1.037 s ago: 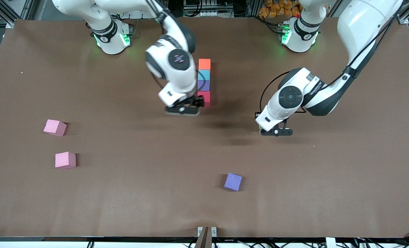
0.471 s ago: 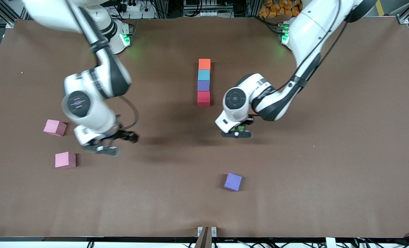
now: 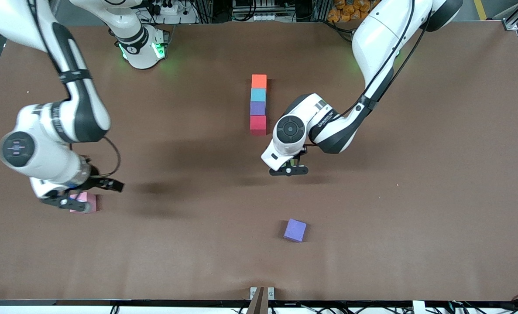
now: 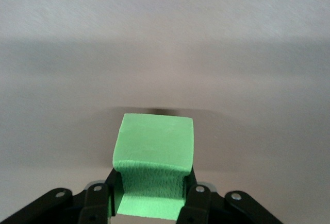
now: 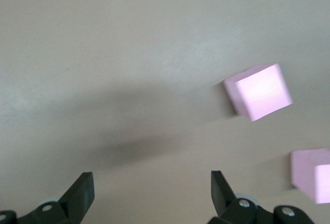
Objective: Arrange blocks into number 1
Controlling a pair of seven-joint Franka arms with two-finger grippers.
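No writing on the blocks can be read; lettering on the left arm's wrist is too small to make out.

Four blocks stand in a straight line on the brown table (image 3: pixel 416 218), touching one another, the line's long axis running from the robots' bases toward the front camera. The orange block (image 3: pixel 259 81) is farthest from the camera, then the light blue block (image 3: pixel 258 94), the purple block (image 3: pixel 257 108) and the red block (image 3: pixel 258 125) nearest.

The left gripper (image 3: pixel 289 170) hangs over bare table, just toward the left arm's end of the table from the red block. In the left wrist view its fingers (image 4: pixel 197 203) pinch the green block (image 4: pixel 153 163) by two opposite sides, squeezing the foam inward there.

The right gripper (image 3: pixel 71 201) is over the right arm's end of the table, its jaws spread wide with nothing between them. In the front view it hides part of one pink cube (image 3: pixel 87 201); the right wrist view shows a second pink cube (image 5: pixel 259 90) lying near the first, apart from it and turned at an angle.

A second purple cube (image 3: pixel 295 230) lies alone, nearer the camera than the line, turned slightly askew.
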